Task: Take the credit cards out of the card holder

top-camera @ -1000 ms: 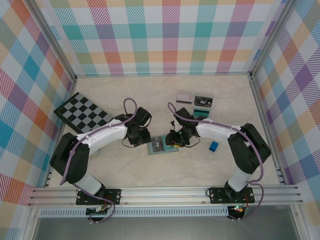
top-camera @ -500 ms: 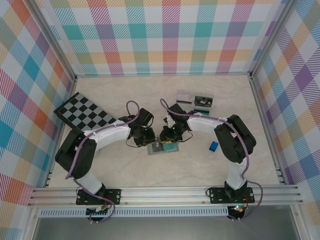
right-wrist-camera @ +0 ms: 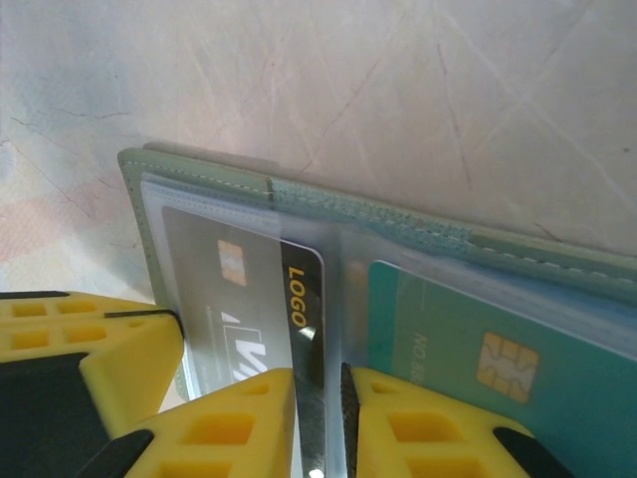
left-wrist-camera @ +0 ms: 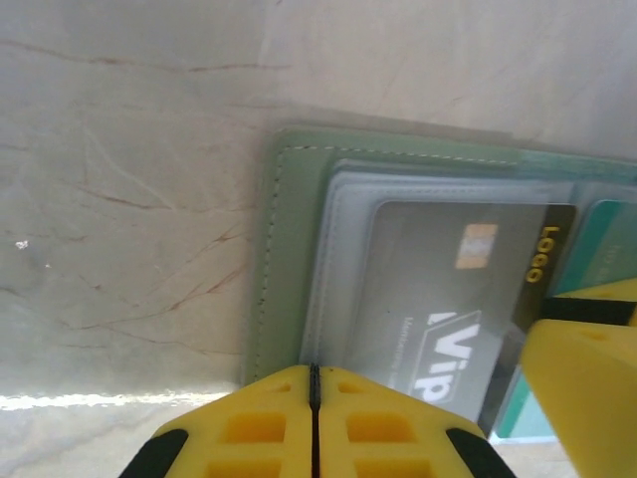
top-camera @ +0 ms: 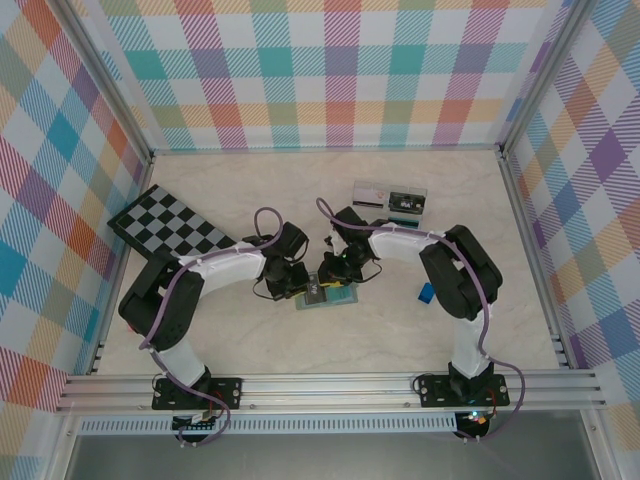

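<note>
Sage-green folding card holder point(top-camera: 326, 301) lies open and flat on cream marble-look table top point(top-camera: 250, 330), front centre, between the two arms. Clear plastic sleeves line its inside. Dark grey credit card point(left-wrist-camera: 448, 289) with gold "LOGO" and white "VIP" print sits in the pocket on the left arm's side. Teal-green credit card point(right-wrist-camera: 478, 368) with gold chip is in the pocket just beside it. Both cards are inside the holder, none out on the table.

Left gripper point(left-wrist-camera: 314, 380): yellow jaws pressed tight together, only a hairline seam between them. It sits at the holder's left edge, over the sleeve rim by the dark grey credit card. Cannot tell if any sleeve edge is caught in the seam.

Right gripper point(right-wrist-camera: 317, 380): yellow jaws almost together, narrow slot, over the LOGO end of the dark grey credit card along with the clear sleeve edge, at the fold between the two pockets.

Both grippers are just beside each other over the holder, and each wrist view catches a yellow finger of the other one.

Black-and-white checkerboard mat point(top-camera: 165, 225) lies far left, well apart from the holder. Clear transparent rectangular tray point(top-camera: 390, 200) sits at the back, behind the right gripper, with a few cards in it, detail too small to read. Small bright-blue block point(top-camera: 427, 293) lies on the table right of the holder, apart from it, near the right arm.
</note>
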`<action>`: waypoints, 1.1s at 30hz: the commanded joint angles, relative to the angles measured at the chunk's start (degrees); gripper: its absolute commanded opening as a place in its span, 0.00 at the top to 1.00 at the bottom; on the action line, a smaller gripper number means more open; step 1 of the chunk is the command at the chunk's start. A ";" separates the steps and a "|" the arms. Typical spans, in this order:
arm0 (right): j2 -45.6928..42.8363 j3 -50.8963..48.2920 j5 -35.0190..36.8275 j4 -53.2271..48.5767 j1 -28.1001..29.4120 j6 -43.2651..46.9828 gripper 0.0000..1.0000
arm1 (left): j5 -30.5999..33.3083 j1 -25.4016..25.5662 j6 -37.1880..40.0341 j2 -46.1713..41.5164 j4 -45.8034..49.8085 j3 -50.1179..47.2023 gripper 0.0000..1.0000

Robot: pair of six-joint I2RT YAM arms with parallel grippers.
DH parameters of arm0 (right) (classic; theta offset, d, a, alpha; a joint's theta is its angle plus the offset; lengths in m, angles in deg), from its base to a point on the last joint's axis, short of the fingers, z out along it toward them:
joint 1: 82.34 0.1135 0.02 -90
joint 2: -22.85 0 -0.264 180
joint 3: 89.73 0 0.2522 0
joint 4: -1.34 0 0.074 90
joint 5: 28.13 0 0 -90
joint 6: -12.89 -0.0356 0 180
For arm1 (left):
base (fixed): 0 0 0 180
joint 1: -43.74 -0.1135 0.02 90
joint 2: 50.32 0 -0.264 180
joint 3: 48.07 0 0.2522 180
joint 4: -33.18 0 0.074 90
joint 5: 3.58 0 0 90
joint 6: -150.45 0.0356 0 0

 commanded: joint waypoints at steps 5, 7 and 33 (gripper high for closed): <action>2.11 1.61 -1.86 -1.75 0.06 1.38 0.79 | 0.58 0.52 -0.96 1.40 1.59 -0.75 0.93; 2.31 1.59 -2.52 -1.61 0.02 1.21 0.79 | 0.54 0.55 -0.92 1.64 1.59 -0.77 0.94; -3.87 1.00 4.08 -6.98 -0.77 4.97 1.00 | 2.06 0.81 -0.83 -3.71 2.83 -1.27 0.82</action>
